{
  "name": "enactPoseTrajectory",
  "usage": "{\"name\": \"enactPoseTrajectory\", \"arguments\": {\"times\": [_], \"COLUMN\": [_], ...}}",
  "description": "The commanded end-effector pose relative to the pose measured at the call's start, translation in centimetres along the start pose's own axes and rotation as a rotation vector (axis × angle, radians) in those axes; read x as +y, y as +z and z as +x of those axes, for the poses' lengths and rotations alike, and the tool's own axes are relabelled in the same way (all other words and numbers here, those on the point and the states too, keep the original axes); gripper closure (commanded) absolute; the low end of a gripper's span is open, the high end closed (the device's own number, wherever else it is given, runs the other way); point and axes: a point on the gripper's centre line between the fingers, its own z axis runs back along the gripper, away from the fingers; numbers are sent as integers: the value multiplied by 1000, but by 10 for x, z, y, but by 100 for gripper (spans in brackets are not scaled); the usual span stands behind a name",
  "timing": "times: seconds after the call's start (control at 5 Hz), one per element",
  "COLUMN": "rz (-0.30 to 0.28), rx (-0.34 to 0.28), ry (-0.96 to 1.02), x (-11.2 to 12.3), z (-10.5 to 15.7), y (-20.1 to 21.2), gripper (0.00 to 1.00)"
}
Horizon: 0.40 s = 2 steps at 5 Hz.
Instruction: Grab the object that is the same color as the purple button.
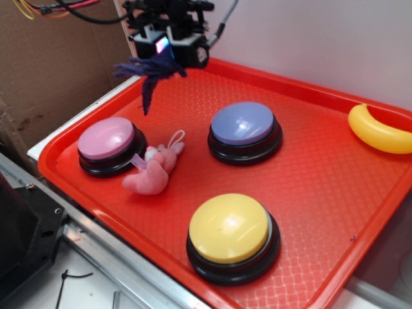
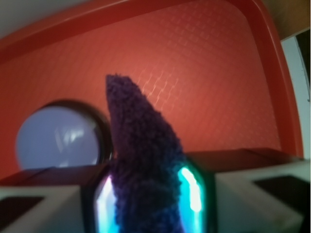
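End effector [image 1: 168, 53] pinching the dark purple knitted cloth [image 1: 153, 72], lifted above the far-left corner of the red tray [image 1: 309, 174] (purple button [image 1: 243, 123] lies right of it). Risk: the floppy, dangling cloth could slip free if the pinch is shallow.

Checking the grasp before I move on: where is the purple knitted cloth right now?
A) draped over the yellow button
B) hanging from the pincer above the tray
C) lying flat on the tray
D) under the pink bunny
B: the purple knitted cloth dangles from the pincer, lifted clear of the red tray, and the wrist view shows it clamped between the fingers.
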Motion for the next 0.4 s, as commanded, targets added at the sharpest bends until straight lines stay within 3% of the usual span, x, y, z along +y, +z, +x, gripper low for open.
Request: {"name": "enactPoseTrajectory", "arguments": {"times": [0.0, 0.2], "rz": [-96, -71], "rx": [-119, -112], "ry": [-56, -98], "x": [4, 2], "z": [-13, -10], "y": [46, 44], "gripper": [100, 100]}}
